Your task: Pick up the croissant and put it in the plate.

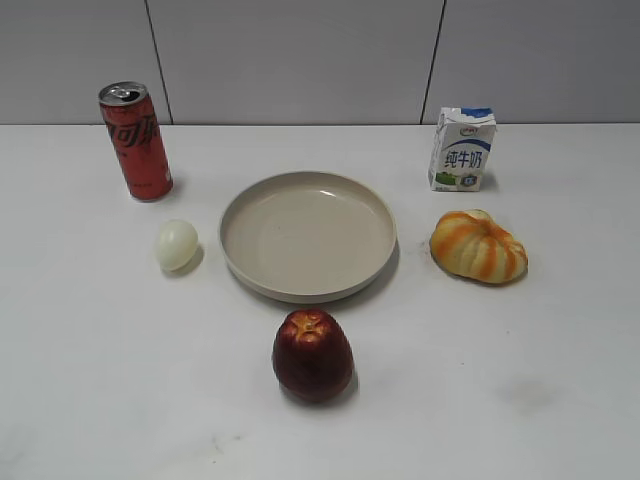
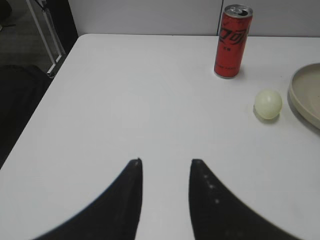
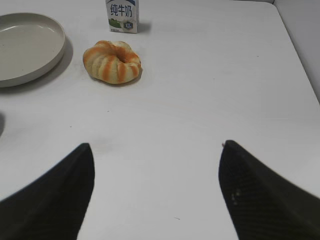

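Right tool (image 3: 156, 150) spread, croissant (image 1: 478, 246) lying crosswise

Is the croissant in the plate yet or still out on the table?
Out. The croissant lies on the table right of the plate, apart from its rim, and the plate holds nothing.

A plain test room or lab: a bare white counter (image 1: 90, 380) stands against a grey panelled wall (image 1: 300, 60), with a dark floor and a white metal frame leg (image 2: 47, 37) beside it.
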